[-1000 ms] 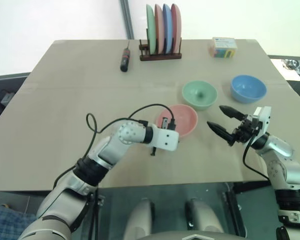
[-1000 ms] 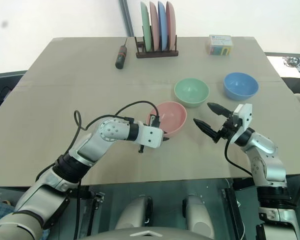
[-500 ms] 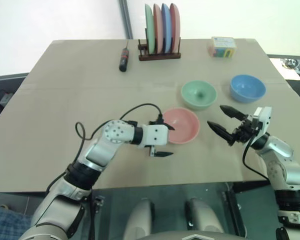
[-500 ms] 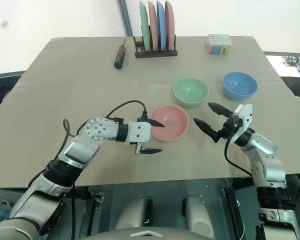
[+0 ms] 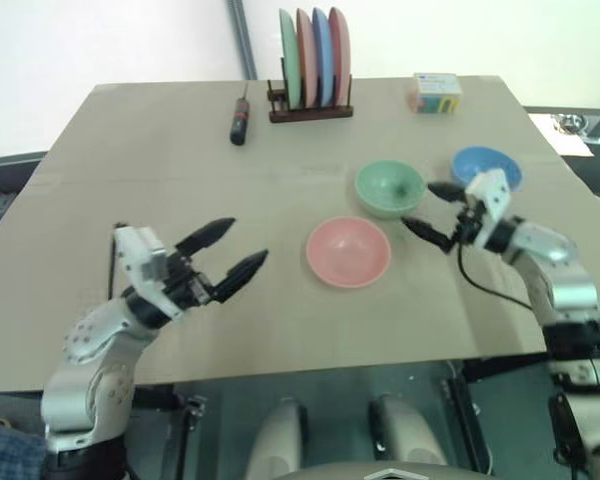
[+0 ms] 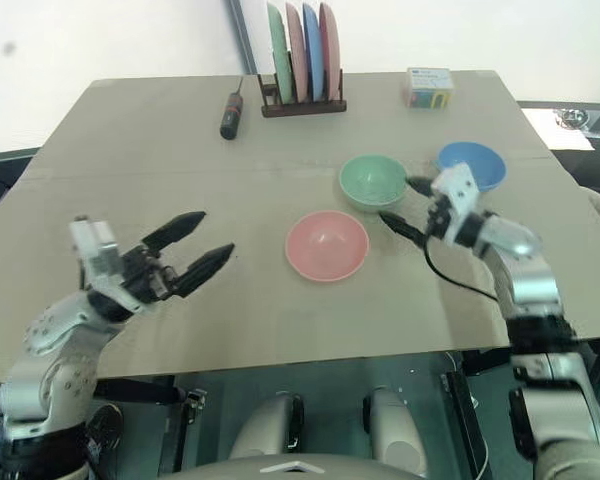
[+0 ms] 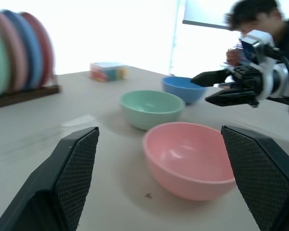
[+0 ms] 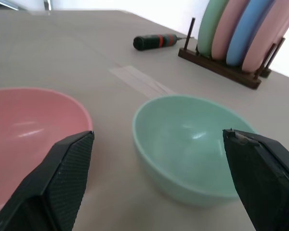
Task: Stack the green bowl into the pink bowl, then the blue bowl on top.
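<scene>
The right gripper (image 5: 432, 209) is spread wide and empty, held just beside the green bowl (image 5: 390, 189). The left gripper (image 5: 230, 250) is likewise wide open and empty, well apart from the pink bowl (image 5: 348, 251). The blue bowl (image 5: 483, 163) is seated behind the right gripper. All three bowls are unstacked on the table (image 5: 130, 160).

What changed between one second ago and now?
The left gripper let go of the pink bowl, opened and pulled back to the robot's left. The right gripper, open throughout, moved forward to the green bowl. The pink bowl shifted slightly toward the robot; the green and blue bowls did not visibly move on the table.
</scene>
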You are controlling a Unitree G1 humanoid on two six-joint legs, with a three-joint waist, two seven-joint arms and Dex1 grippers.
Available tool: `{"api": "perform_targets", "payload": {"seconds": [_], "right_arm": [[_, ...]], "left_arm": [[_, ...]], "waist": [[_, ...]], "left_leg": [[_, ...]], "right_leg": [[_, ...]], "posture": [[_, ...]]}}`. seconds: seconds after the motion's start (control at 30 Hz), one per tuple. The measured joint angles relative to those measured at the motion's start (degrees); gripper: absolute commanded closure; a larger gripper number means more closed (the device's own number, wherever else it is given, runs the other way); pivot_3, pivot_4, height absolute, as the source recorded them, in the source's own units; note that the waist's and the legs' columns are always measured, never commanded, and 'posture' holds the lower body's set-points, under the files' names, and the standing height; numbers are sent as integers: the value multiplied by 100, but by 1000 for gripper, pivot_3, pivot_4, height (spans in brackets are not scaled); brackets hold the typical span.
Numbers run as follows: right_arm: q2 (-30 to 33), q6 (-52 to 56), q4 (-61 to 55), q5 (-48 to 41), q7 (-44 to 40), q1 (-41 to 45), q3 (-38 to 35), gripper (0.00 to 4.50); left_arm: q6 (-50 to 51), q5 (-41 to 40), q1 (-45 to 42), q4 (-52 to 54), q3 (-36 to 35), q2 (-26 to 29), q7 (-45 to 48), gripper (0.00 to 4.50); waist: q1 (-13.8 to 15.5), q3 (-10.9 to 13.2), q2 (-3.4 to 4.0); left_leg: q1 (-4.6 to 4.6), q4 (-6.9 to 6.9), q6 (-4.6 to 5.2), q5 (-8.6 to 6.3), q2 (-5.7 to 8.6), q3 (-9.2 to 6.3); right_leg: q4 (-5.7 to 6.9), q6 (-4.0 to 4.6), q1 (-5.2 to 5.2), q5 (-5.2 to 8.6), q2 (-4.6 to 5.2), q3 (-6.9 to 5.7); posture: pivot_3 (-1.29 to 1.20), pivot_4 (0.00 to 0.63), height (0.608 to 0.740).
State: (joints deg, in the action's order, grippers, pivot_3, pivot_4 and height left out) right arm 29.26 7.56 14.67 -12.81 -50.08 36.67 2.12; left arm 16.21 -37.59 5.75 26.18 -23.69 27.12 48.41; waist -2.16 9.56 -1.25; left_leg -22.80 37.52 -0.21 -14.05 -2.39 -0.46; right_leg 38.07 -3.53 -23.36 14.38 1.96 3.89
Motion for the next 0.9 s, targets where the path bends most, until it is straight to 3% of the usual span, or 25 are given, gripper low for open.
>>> {"api": "perform_targets", "payload": {"seconds": [0.37,0.63,0.77,0.9], "right_arm": [[-195,-1155,2206,1240,-726,1776,1137,0],[-520,-1592,4172,2312,-378,2492,1716,0],[-675,-1758,4620,2506,-254,2672,1729,1078],[-723,-1954,4744,2569,-222,2832,1717,2623]], "left_arm": [[-279,-398,833,505,-447,-46,-258,159],[-369,-473,1115,741,-490,-136,-525,159],[-406,-476,1134,799,-477,-159,-649,0],[-405,-465,1135,828,-403,-158,-789,0]], "waist": [[-12,4,-2],[-34,6,1],[-37,8,4],[-39,9,6]], "left_leg": [[-8,-12,0,0,1,4],[-6,-12,-1,0,1,10],[-7,-12,-1,0,1,11],[-6,-12,-1,0,1,9]], "right_leg": [[-10,3,-5,1,4,-3],[-9,4,-8,1,4,4],[-9,4,-8,1,4,4],[-8,4,-8,1,3,4]], "posture": [[0,150,740],[0,150,740],[0,150,740],[0,150,740]]}}
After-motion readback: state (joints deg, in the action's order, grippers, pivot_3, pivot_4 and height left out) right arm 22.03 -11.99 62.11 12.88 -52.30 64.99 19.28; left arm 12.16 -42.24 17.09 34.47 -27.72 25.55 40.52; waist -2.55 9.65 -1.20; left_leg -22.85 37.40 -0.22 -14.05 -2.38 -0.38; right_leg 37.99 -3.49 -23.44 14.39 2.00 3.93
